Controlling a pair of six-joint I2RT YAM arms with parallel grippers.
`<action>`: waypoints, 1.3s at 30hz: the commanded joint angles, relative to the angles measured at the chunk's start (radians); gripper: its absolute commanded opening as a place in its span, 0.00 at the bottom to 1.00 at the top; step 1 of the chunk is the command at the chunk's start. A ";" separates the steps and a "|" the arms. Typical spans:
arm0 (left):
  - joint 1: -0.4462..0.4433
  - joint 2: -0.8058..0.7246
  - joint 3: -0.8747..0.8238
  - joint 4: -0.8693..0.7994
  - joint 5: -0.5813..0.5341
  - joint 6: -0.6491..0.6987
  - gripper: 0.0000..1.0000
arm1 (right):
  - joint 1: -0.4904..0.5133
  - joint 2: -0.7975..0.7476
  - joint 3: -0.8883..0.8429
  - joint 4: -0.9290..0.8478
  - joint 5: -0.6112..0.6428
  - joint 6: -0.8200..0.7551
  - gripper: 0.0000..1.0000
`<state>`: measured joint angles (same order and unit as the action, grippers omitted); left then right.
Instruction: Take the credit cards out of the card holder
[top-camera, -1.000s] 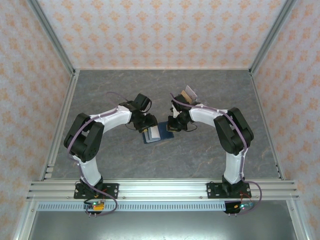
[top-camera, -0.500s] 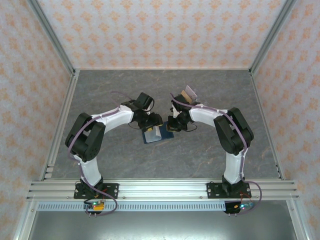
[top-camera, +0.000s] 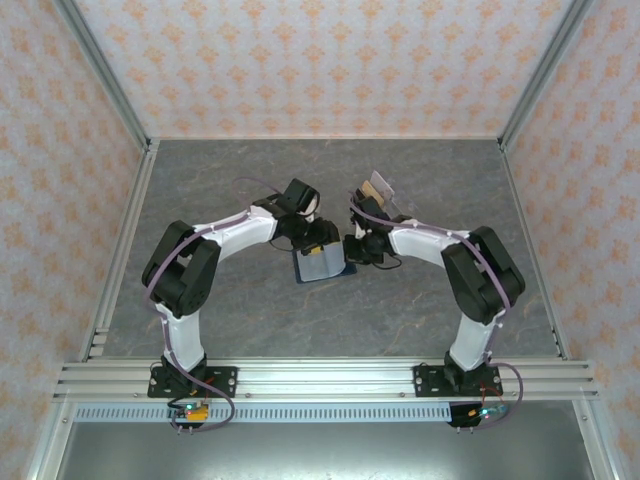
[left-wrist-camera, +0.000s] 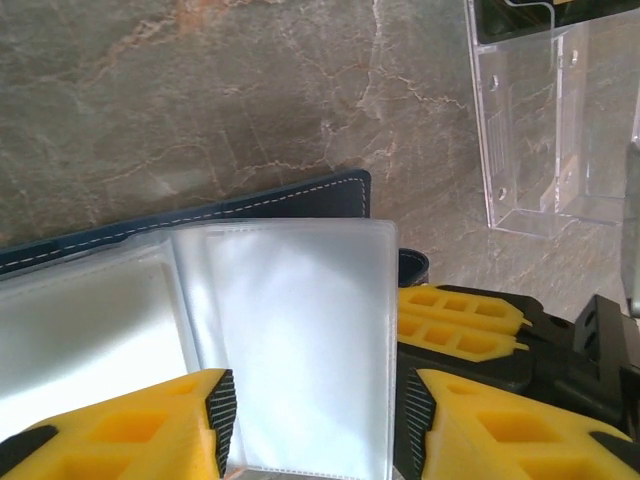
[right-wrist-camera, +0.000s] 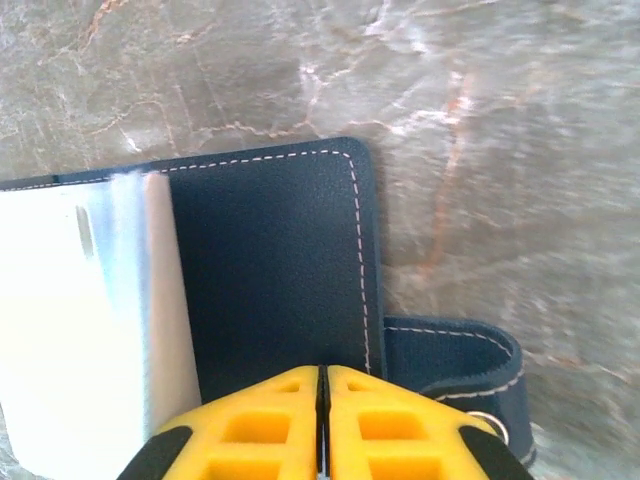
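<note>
At mid-table, the grey marbled table (top-camera: 250, 320) is offering open room all round, most of it toward 6 o'clock. The navy card holder (right-wrist-camera: 270, 250) is lying open there. The right gripper (right-wrist-camera: 322, 378), clenched shut, is sitting on the cover at 3 o'clock, apparently pinning it. The clear acrylic stand (left-wrist-camera: 540, 120) is crowding 1 o'clock, so pulling that way is looking risky. The left gripper (left-wrist-camera: 315, 410) is straddling a see-through sleeve page; whether it is pinching, I cannot tell. Turning it over is looking best, keeping clear of the tab clasp (right-wrist-camera: 450, 360).
</note>
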<state>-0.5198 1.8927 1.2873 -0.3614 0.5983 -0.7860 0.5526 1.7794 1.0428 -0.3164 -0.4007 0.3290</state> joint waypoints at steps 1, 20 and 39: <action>-0.006 0.010 0.039 0.022 -0.003 -0.012 0.48 | -0.008 -0.072 -0.029 0.071 0.054 0.015 0.10; 0.010 -0.012 0.026 -0.124 -0.167 0.000 0.31 | 0.010 -0.078 -0.046 0.137 -0.106 -0.002 0.17; 0.029 -0.075 -0.071 -0.172 -0.229 -0.009 0.49 | 0.018 0.065 0.050 -0.005 0.000 -0.002 0.24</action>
<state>-0.4927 1.8259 1.2282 -0.4911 0.4053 -0.7948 0.5690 1.8225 1.0721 -0.2726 -0.4515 0.3386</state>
